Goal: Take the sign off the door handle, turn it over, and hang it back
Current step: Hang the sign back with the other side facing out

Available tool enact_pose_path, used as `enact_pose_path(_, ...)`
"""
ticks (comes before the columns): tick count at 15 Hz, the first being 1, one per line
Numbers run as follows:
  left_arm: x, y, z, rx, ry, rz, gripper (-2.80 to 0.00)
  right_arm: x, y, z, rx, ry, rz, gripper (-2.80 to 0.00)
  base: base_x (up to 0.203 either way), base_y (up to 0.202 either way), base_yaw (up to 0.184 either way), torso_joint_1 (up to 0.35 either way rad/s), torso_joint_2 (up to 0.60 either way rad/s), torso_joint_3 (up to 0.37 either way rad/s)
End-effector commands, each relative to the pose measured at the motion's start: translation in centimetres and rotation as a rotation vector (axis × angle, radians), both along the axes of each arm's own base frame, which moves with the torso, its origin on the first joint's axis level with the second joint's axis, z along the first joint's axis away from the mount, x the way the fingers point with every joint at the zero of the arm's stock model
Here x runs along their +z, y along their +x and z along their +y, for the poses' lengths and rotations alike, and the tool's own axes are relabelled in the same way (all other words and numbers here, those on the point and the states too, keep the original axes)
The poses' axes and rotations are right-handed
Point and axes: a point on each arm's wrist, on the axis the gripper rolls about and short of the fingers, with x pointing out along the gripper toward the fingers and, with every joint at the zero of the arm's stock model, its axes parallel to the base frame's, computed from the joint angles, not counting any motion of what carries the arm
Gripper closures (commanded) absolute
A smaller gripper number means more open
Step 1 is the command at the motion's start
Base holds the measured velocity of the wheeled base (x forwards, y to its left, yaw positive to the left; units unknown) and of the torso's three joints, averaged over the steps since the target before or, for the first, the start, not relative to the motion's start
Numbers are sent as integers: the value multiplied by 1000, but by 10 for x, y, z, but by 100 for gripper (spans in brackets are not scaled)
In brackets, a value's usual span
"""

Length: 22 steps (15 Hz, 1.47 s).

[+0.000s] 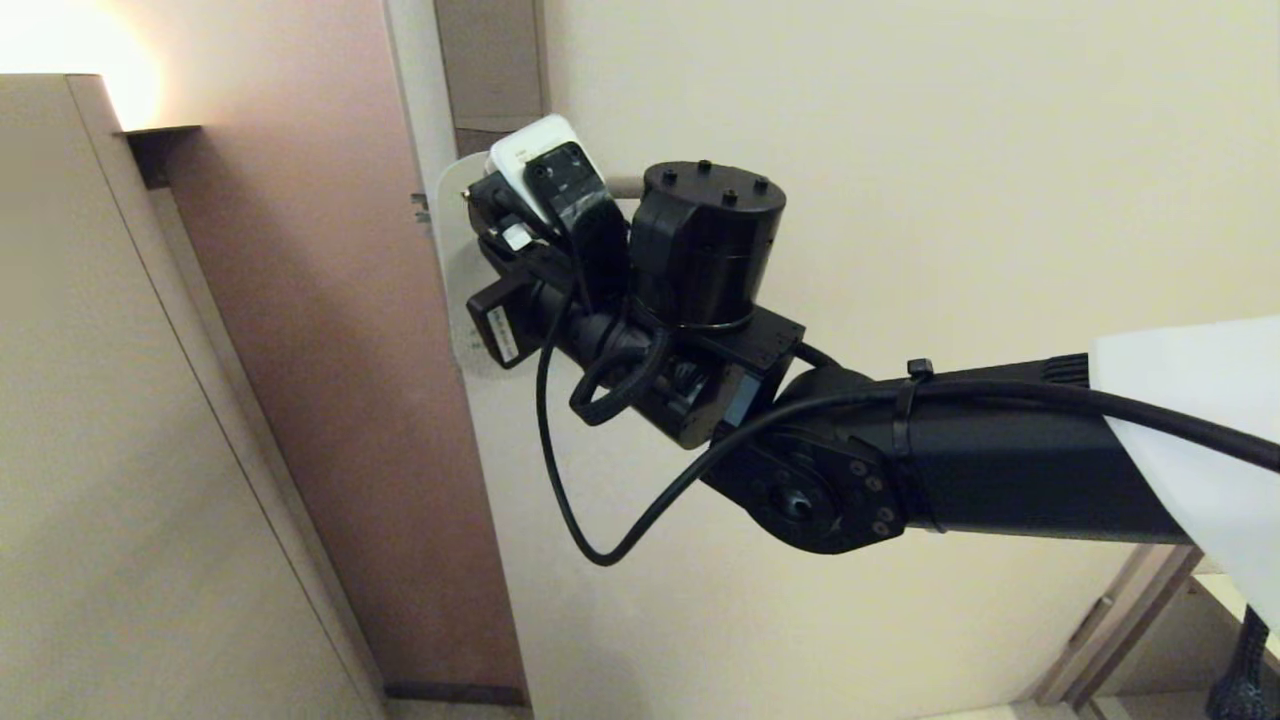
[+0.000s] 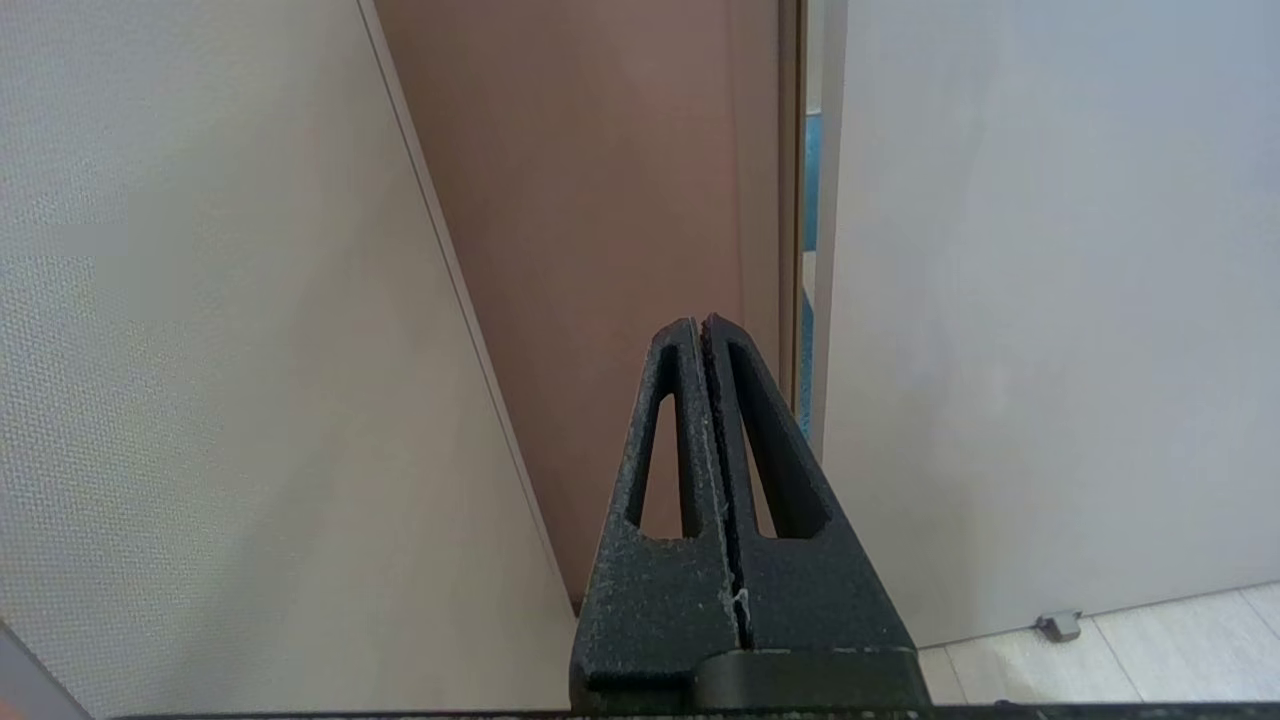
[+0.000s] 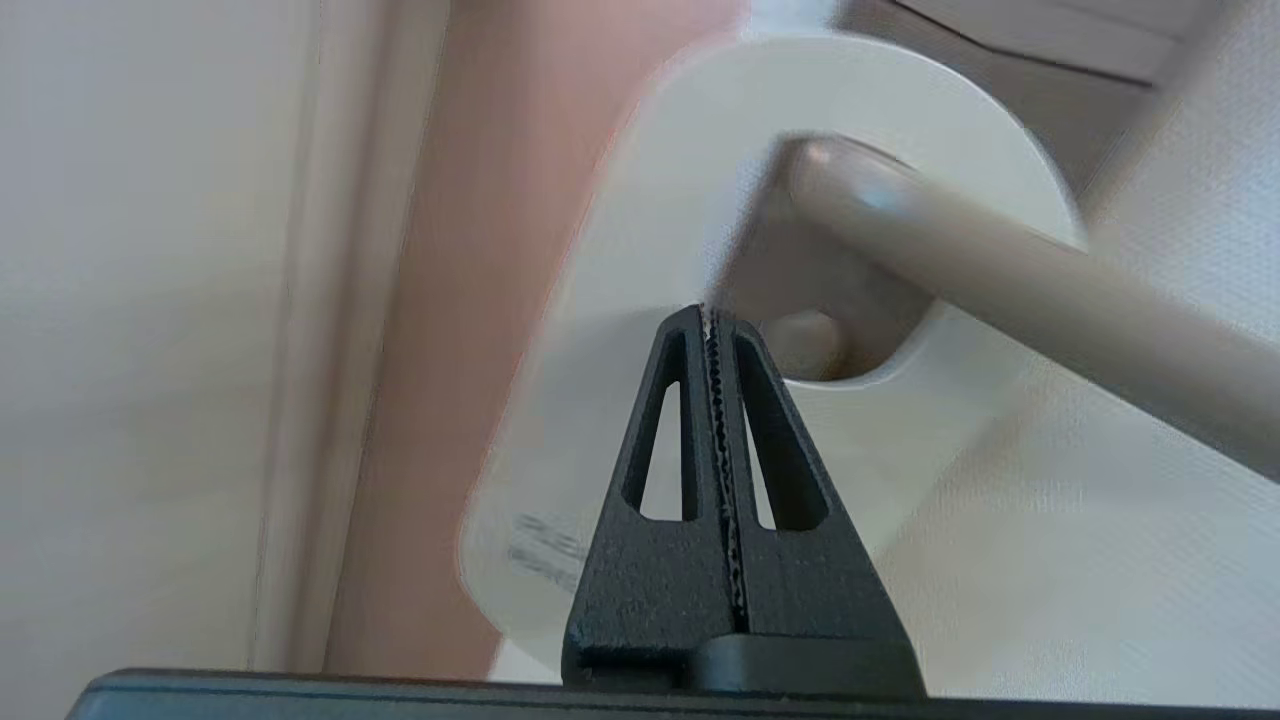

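The sign (image 3: 850,130) hangs on the door handle (image 3: 1010,270) with its white face toward the right wrist camera; the lever's rounded bend pokes out through the oval hole, and a smudge of print shows low on the card, too blurred to read. In the head view only a pale sliver of the sign (image 1: 452,250) shows at the door's edge, left of the right arm's wrist, which hides most of it along with the handle. The right gripper (image 3: 712,318) is right up at the card, its fingers (image 3: 672,450) pressed fully together, with the tips at the lower rim of the hole; whether they pinch the card's edge or merely lie in front of it cannot be told from here. The left gripper (image 2: 700,325) is parked lower down facing the door, fingers closed on nothing. The sign looks like a thin, light sheet — stiff enough to keep flat, yet likely to flex and swing on the lever if nudged, and probably slick-faced. A sound place to hold it would be the broad lower body below the hole, pinched across its thickness, so that it can be slid off toward the lever's free tip without twisting.
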Motion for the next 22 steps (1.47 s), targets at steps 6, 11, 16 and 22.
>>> enact_pose_path(6, 0, 0, 0, 0, 0, 1, 0, -9, -4, 10, 35, 4, 16, 0, 0, 0, 0, 0, 0, 0)
enact_pose_path(11, 0, 0, 0, 0, 0, 1, 0, -17, 14, 16, 6, 14, 5, 0, 0, 0, 0, 0, 0, 0)
enact_pose_path(16, 0, 0, 0, 0, 0, 1, 0, -24, 33, 13, -30, 18, 3, 0, 0, 0, 0, 0, 0, 0)
enact_pose_path(22, 0, 0, 0, 0, 0, 1, 0, -29, 36, 12, -36, 9, 11, 0, 0, 0, 0, 0, 0, 0)
